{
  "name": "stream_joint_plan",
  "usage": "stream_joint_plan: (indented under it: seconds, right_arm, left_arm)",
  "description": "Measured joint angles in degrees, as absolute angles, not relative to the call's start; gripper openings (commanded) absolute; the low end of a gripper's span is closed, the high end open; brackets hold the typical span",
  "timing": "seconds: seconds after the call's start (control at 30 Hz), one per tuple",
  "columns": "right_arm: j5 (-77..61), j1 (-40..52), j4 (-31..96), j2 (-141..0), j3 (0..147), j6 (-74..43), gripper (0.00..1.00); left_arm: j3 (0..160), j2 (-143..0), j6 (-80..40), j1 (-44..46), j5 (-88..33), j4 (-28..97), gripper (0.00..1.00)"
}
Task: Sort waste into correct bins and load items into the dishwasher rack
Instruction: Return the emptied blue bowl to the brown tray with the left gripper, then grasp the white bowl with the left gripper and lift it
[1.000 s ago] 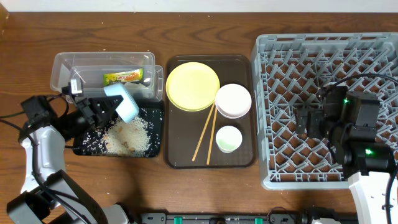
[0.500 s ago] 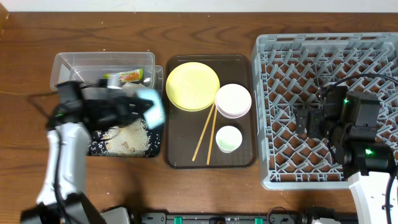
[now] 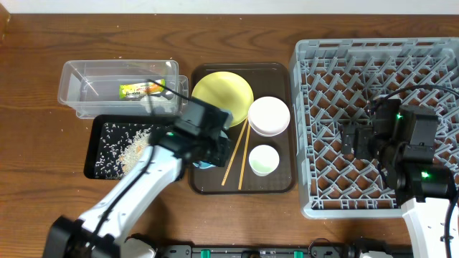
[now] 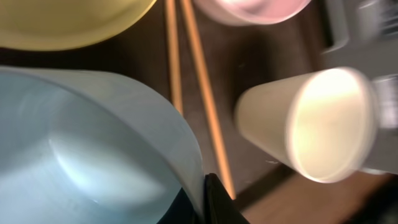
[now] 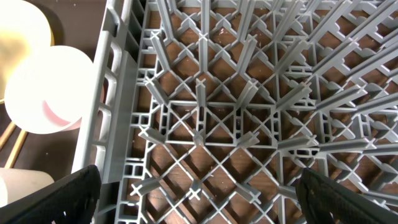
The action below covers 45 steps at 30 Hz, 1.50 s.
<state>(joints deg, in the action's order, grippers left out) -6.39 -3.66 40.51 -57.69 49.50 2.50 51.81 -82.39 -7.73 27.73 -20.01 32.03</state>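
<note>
My left gripper (image 4: pixel 208 196) is shut on the rim of the light-blue bowl (image 4: pixel 93 143) and holds it over the left part of the brown serving tray (image 3: pixel 287 183). In the overhead view the left arm (image 3: pixel 197 132) hides most of that bowl. On the tray lie the yellow plate (image 3: pixel 222 93), the white bowl (image 3: pixel 269 115), the pale cup (image 3: pixel 263 159) and two chopsticks (image 3: pixel 240 150). Rice bits (image 3: pixel 133 147) lie in the black tray (image 3: pixel 92 158). The snack wrapper (image 3: pixel 140 89) lies in the clear tub (image 3: pixel 72 79). My right gripper (image 5: pixel 199 193) is open and empty above the grey rack (image 3: pixel 308 72). The white scrap is out of view.
The clear tub and black tray stand one behind the other left of the brown tray. The rack fills the right side of the table. The right arm (image 3: pixel 401 143) hovers over the rack's middle right part.
My left arm has swung right with the light-blue bowl, from above the black tray to over the brown tray. The right arm has not moved.
</note>
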Motion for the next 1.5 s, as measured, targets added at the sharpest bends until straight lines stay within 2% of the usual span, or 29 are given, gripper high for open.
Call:
stream_joint_plan:
  seconds: [0.13, 0.27, 0.33, 0.5, 0.63, 0.83, 0.97, 1.07, 1.17, 1.23, 1.5]
  right_arm:
    - [-6.42, -3.66, 40.51, -57.69, 49.50, 2.50, 0.99]
    - [-6.39, -3.66, 40.51, -57.67, 49.50, 2.50, 0.99]
    - [-6.39, -3.66, 40.51, -57.69, 49.50, 2.50, 0.99]
    - [-6.39, -3.66, 40.51, -57.67, 49.50, 2.50, 0.99]
    - [-6.42, -3.66, 40.51, -57.69, 49.50, 2.50, 0.99]
    - [-6.42, -3.66, 40.51, -57.67, 49.50, 2.50, 0.99]
    - [-6.39, -3.66, 40.53, -57.69, 49.50, 2.50, 0.99]
    - [-6.42, -3.66, 40.62, -57.69, 49.50, 2.50, 0.99]
    - [-6.39, -3.66, 40.73, -57.67, 49.50, 2.50, 0.99]
    - [-6.42, -3.66, 40.77, -57.69, 49.50, 2.50, 0.99]
    - [-6.42, -3.66, 39.33, -57.69, 49.50, 2.50, 0.99]
  left_arm:
    - [51.81, -86.28, -8.01, 30.50, -15.35, 31.38, 0.09]
    - [51.81, -87.77, -8.29, 31.55, -13.43, 30.33, 0.40]
    - [51.83, -87.61, -8.62, 31.59, -13.06, 30.74, 0.49]
    - [54.74, -86.46, -9.02, 31.57, -13.34, 34.24, 0.51]
    - [58.04, -83.31, -9.04, 31.62, -15.42, 31.46, 0.55]
    - [59.29, -82.39, -10.35, 33.39, -17.87, 30.59, 0.55]
    - [59.29, -86.08, -11.27, 35.90, -18.13, 30.59, 0.52]
    - [59.29, -89.45, -12.53, 37.28, -18.17, 30.57, 0.38]
    - [59.27, -93.06, -14.20, 38.00, -18.35, 30.59, 0.13]
    - [59.27, -94.76, -14.94, 38.11, -18.50, 30.61, 0.06]
    - [59.27, -92.47, -16.12, 36.60, -19.29, 30.61, 0.06]
